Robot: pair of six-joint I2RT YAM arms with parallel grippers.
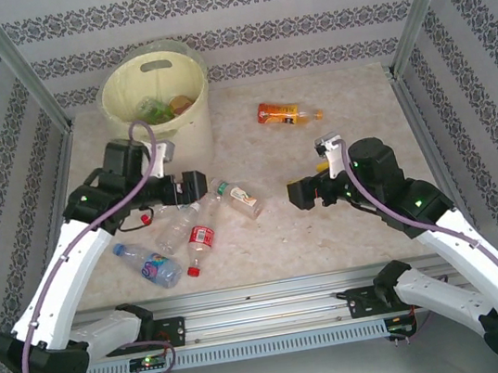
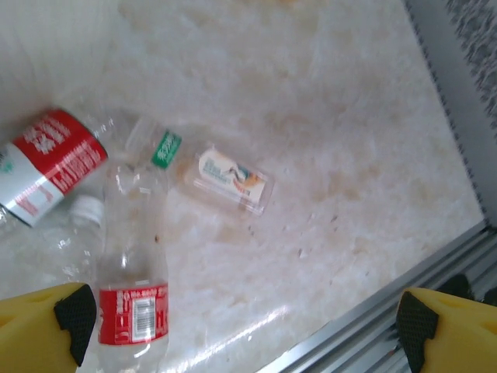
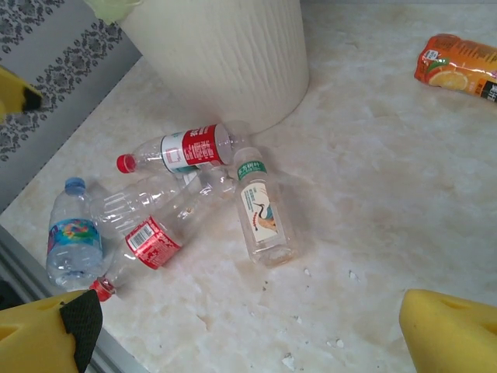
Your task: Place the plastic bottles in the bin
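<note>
1. Bottles first: you have a blue-label bottle (image 1: 148, 264) lying nearest the table's (image 1: 332, 240) front edge, toward its left side.
2. Just beyond it, red-label bottles (image 1: 199, 238) and a green-necked bottle (image 1: 237, 198) lie in a loose cluster.
3. Your left pincer (image 1: 194, 185) hangs over that cluster, jaws spread wide.
4. Your right pincer (image 1: 299, 195) sits mid-table, jaws equally wide apart.
5. An orange bottle (image 1: 287, 113) lies farther back, alone.
6. The bin (image 1: 185, 121) stands at the far left corner.
</note>
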